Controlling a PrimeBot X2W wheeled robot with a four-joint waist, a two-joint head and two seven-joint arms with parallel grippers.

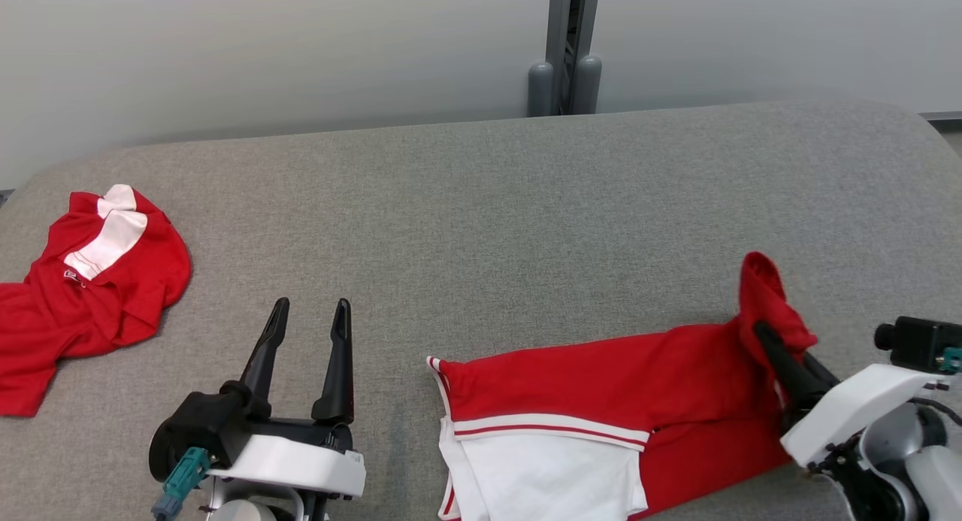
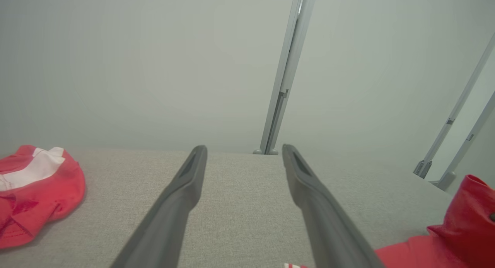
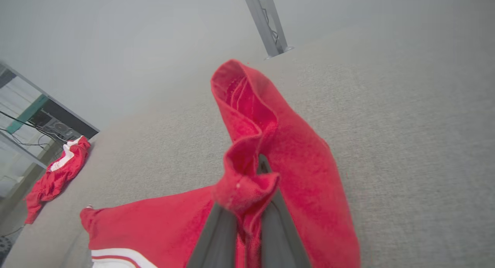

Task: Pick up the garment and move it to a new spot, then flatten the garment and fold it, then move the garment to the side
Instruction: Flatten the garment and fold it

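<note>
The garment (image 1: pixel 601 401) is red with white panels and stripes, lying near the front of the grey table (image 1: pixel 488 205) towards the right. My right gripper (image 1: pixel 766 340) is shut on the garment's right end and holds a red flap (image 3: pixel 267 144) lifted above the surface. In the right wrist view that cloth is pinched between the two dark fingers (image 3: pixel 216 237), and the garment's body (image 3: pixel 154 225) trails off to the left. My left gripper (image 1: pixel 310 327) stands open to the left of the garment, fingers (image 2: pixel 181 198) spread over bare table with nothing between them.
A second red and white garment (image 1: pixel 83 288) lies crumpled at the table's left edge, also seen as a red heap (image 2: pixel 34 194) in the left wrist view. A grey metal post (image 1: pixel 567 47) stands behind the table against a pale wall.
</note>
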